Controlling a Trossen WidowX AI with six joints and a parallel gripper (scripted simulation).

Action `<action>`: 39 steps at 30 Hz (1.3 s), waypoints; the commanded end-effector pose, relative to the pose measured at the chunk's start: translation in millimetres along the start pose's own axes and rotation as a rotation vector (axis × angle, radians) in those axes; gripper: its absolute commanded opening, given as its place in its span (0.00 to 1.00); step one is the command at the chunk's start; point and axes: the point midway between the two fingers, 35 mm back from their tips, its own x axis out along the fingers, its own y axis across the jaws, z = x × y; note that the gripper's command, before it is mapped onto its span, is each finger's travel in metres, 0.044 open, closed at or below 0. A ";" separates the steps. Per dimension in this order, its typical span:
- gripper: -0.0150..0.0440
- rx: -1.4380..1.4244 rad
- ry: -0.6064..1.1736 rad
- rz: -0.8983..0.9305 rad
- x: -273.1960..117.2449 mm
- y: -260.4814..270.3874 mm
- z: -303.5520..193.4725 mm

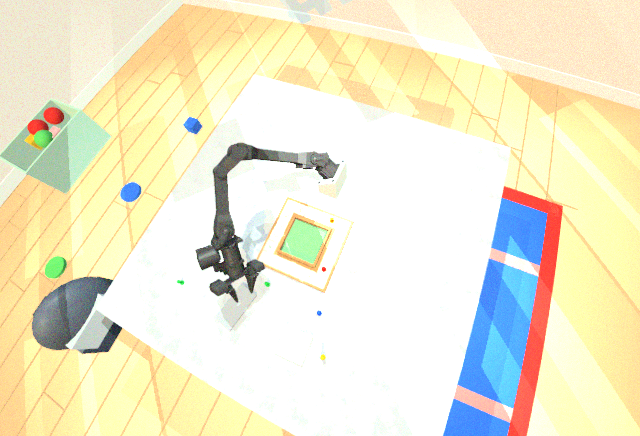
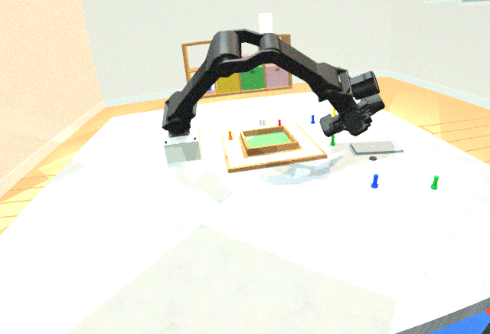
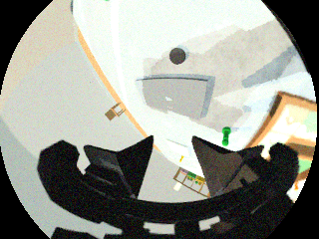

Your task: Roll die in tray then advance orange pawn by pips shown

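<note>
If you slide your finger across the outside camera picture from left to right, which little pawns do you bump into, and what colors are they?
orange pawn, red pawn, blue pawn by the board's far side, green pawn by the board's right edge, front blue pawn, front green pawn

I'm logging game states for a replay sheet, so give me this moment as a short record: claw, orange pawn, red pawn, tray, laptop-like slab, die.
claw: open, nothing between the fingers
orange pawn: upright on the board
red pawn: at the board's far edge in the exterior view
tray: wooden rim, green floor, middle of the board
flat grey slab: on the table
die: cannot be made out for certain
</note>
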 end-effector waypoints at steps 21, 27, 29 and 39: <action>0.72 -1.189 -0.070 -0.868 -27.7 -266.6 -270.3; 0.72 -1.238 -0.087 -0.884 -30.8 -273.9 -274.7; 0.72 -1.238 -0.087 -0.884 -29.1 -275.3 -274.4; 0.72 -1.238 -0.088 -0.884 -14.0 -287.1 -263.3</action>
